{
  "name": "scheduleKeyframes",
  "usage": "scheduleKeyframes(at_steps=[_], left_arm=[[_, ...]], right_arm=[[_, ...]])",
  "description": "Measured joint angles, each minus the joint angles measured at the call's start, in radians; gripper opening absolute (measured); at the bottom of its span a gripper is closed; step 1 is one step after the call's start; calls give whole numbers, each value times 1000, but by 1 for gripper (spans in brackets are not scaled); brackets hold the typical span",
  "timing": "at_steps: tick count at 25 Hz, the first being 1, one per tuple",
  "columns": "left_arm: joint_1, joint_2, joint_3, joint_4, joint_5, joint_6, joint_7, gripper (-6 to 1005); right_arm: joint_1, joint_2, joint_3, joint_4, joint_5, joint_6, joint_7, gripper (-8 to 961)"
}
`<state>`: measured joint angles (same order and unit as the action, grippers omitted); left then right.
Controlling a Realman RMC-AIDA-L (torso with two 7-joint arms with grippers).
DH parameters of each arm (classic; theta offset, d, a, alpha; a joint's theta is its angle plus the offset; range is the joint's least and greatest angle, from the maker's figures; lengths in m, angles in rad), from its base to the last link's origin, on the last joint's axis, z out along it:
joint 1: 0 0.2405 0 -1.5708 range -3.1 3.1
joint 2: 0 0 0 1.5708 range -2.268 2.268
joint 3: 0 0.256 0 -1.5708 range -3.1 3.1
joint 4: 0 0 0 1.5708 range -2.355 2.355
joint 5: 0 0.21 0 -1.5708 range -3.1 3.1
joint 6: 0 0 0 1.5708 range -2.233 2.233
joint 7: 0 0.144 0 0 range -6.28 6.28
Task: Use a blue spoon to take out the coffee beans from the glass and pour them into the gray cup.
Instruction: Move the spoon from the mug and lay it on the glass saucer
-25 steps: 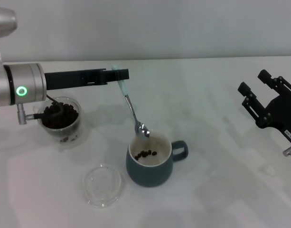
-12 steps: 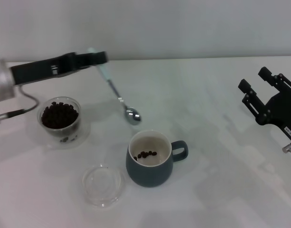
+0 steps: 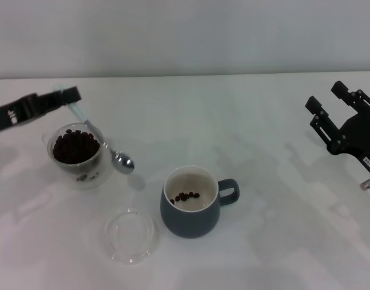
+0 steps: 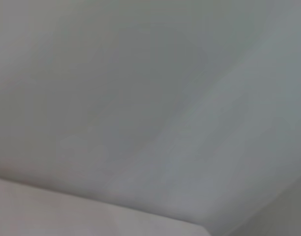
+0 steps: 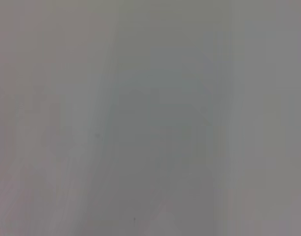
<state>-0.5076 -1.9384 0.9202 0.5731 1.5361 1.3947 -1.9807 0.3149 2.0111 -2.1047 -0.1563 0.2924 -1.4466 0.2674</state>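
Left gripper (image 3: 69, 96) is sitting at the far left of the table (image 3: 263, 181), its fingers clamping the pale handle of the blue spoon (image 3: 103, 140), gripping it at the tip so the stem hangs long and slanted down toward the robot. The spoon's metal bowl is hanging just beside the glass (image 3: 76, 156), on the side facing the mug, outside the rim and looking empty; the stem is crossing over the glass's rim. The high grip is probably for reach into the glass without the fingers fouling the rim. The glass is holding most of the coffee beans (image 3: 75, 147), piled dark and near full. The gray cup (image 3: 192, 202) is standing well apart toward the middle of the table, handle pointing right, with only a few beans on its cream bottom, so judging by that the pour is done and putting the spoon down is due. A flat clear dish (image 3: 131, 235) is lying near the cup on its left, nearer the robot. Right gripper (image 3: 335, 124) is parked at the right edge, fingers spread, holding nothing. Wrist views are showing only blank grey.
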Motion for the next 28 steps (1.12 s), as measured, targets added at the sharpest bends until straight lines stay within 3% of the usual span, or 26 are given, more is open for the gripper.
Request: scheduleKeyframes(at_steps=[11, 28], left_arm=[[37, -37, 6, -36, 92, -6, 15, 129], [49, -56, 8, -100, 186, -54, 52, 129]], right_arm=[[6, 0, 2, 0, 1, -2, -17, 565], [1, 0, -1, 0, -3, -12, -17, 565]])
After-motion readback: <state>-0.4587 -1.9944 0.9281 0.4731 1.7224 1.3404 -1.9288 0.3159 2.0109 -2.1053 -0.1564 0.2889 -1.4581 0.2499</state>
